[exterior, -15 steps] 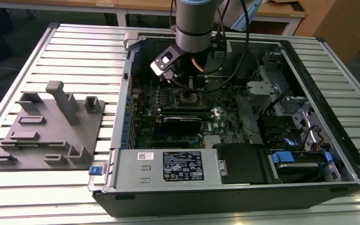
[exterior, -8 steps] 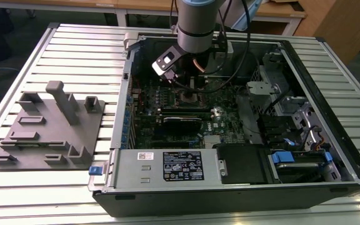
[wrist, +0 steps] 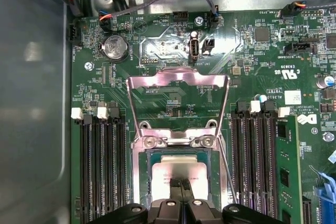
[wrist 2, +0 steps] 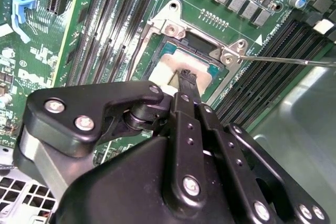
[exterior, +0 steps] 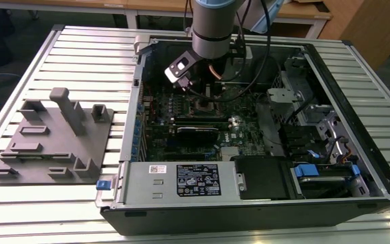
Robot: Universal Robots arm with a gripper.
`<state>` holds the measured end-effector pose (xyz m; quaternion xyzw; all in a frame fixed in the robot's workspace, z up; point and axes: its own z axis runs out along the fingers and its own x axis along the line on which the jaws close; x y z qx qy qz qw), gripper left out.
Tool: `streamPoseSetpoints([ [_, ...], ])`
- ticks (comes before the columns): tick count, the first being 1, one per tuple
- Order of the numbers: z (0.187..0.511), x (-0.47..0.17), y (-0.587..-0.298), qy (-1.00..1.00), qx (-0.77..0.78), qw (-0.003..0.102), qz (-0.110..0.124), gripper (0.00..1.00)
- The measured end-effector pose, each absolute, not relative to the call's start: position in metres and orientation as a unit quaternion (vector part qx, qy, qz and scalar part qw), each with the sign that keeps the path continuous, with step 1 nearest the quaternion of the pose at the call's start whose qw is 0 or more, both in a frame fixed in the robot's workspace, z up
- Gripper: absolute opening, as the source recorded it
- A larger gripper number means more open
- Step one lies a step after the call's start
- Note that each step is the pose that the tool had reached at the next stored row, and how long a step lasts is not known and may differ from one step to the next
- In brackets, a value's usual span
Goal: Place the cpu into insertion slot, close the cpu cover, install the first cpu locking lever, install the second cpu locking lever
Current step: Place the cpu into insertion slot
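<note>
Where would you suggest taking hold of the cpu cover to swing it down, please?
Probably by the free cross bar of the cpu cover, the edge farthest from its hinge at the insertion slot. The frame is flipped open, leaving that thin bar exposed; the end effector could come from above and pinch it through the central opening.

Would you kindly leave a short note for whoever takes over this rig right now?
Tool: shut, holding nothing, tips over the middle of the cpu; whether they touch it cannot be told.
Cpu: lies flat in the insertion slot.
Cpu cover: stands up, open.
Locking lever: a thin rod sticking out beside the socket, not latched.
Done: cpu placed.
Left: closing the cover, fastening both levers.
</note>
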<state>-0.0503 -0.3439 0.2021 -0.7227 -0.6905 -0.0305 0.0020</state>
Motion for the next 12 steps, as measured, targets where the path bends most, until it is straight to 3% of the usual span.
streamPoseSetpoints([
  [12, 0.1979, -0.0504, -0.3441, -0.690, -0.723, 0.002, -0.030, 0.11],
])
